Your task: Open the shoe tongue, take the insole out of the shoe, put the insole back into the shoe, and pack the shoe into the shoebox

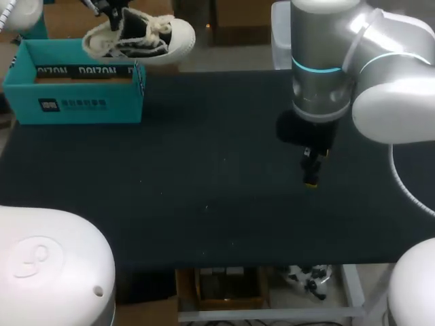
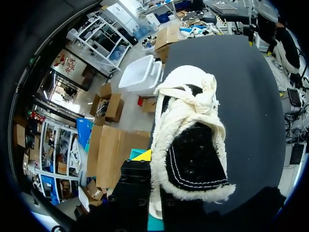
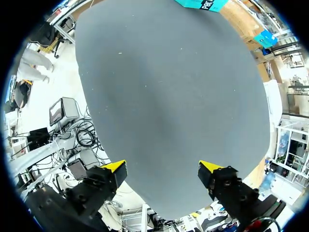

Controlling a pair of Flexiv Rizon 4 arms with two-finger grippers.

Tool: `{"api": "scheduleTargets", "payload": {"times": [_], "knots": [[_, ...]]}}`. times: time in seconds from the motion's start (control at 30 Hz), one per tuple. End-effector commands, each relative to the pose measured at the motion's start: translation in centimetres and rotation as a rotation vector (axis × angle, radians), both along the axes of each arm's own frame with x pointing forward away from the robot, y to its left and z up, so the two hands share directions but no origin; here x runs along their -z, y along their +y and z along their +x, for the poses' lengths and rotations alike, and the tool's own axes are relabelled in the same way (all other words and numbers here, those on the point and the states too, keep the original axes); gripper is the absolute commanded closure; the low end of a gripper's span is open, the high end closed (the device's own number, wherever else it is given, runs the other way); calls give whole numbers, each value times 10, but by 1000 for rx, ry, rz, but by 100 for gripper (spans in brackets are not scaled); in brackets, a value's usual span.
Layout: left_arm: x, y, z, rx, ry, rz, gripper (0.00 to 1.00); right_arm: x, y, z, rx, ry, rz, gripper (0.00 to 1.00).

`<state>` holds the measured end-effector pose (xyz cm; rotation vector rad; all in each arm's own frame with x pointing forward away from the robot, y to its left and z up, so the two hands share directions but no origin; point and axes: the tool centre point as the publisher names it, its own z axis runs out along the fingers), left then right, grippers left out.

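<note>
A white low shoe (image 1: 139,35) with black sides and pale fleece lining hangs tilted over the back right corner of the open teal shoebox (image 1: 75,85). My left gripper (image 1: 112,13) is shut on the shoe's collar near the heel. In the left wrist view the shoe (image 2: 193,140) stretches ahead of the left gripper (image 2: 153,162), toe farthest away, and only one yellow tip shows. I cannot see the insole inside the dark opening. My right gripper (image 1: 311,178) points down over the mat's right half. Its fingers stand wide apart in the right wrist view (image 3: 161,169), with nothing between them.
The black table mat (image 1: 204,170) runs from the shoebox at the back left to the front edge. A corner of the shoebox (image 3: 200,4) shows far ahead of my right gripper. My right arm's white body (image 1: 353,68) looms over the back right.
</note>
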<state>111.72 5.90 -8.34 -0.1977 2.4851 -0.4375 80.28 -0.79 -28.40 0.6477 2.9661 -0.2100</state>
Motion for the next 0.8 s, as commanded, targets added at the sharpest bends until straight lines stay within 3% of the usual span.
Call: {"api": "scheduleTargets", "payload": {"times": [0.03,0.17,0.43,0.8], "knots": [[-5,35,30,16,5,-34,100,0,-1,-1,0,-2,0,0],[-5,63,54,-14,-1,-28,100,0,-1,-1,0,-2,0,0],[20,114,101,-58,26,10,100,0,-1,-1,0,-2,0,0],[68,161,121,-71,70,60,100,0,-1,-1,0,-2,0,0]]}}
